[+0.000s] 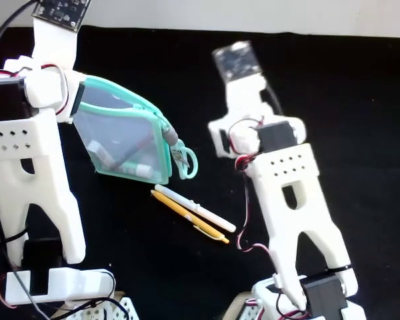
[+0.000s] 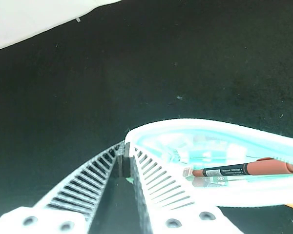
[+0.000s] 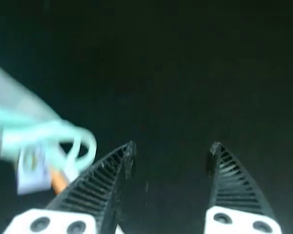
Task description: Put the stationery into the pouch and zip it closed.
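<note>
- Wide-open right gripper [image 3: 171, 151], nothing between its jaws, hanging over the black table [image 3: 195, 68].
- Tightly closed left gripper [image 2: 127, 153], pinching the teal rim of the pouch [image 2: 154, 127] and apparently holding it raised with the mouth gaping.
- Likely step in hand: fetching a loose pen from the table with the free right gripper.
- To do that well:
  - Take one pen only, though the two lie pressed together.
  - Come down over the outer one, straddling its barrel near the middle to avoid tipping.
  - Close fully before lifting.
  - Hold the pouch mouth open and steady with the left gripper.
  - Feed the pen in tip first, alongside the brown pen [image 2: 249, 169] already inside, releasing only once well past the rim.
  - Leave the zip until both pens are in.
- Closest to the right gripper: the teal zip pull ring [image 3: 80, 144], dangling from the pouch corner just beside one finger.
- Farther out, in the high view: the pouch [image 1: 120, 93] hanging from the left arm, ring [image 1: 187, 163] at its lower corner.
- Just below that corner, flat on the table between the two arms: white pen [image 1: 193, 208] and yellow pen [image 1: 190, 217], side by side, both outside the pouch.
</note>
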### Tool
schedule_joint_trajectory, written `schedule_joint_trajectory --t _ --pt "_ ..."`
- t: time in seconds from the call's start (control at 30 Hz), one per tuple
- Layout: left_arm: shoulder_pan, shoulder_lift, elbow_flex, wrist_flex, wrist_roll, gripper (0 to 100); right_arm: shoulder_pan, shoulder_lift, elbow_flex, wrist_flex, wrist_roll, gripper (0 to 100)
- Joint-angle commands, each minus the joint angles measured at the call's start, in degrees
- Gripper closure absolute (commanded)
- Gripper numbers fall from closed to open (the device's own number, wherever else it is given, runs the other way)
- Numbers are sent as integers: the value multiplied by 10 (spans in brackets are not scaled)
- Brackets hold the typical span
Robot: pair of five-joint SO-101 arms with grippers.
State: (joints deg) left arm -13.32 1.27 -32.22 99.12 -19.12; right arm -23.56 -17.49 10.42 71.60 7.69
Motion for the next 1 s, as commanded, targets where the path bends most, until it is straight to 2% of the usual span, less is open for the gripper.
schedule_joint_trajectory --t 0.0,0.13,0.27,0.47,0.7,0.87,0.97 --pt "-5 12 7 2 5 993 -15 -11 25 72 46 763" --pt "-8 12 6 1 8 993 -26 -12 124 58 66 764" --pt "-52 10 3 -18 32 993 -25 -12 213 -9 65 764" --pt "-83 10 3 -19 45 993 -29 -16 274 -46 65 764" --pt "-86 11 3 -20 45 993 -116 -156 359 -56 69 764" --pt "-92 6 2 -20 45 993 -134 -148 446 -178 72 762" --pt "-98 6 2 -20 45 993 -134 -132 480 -245 104 761"
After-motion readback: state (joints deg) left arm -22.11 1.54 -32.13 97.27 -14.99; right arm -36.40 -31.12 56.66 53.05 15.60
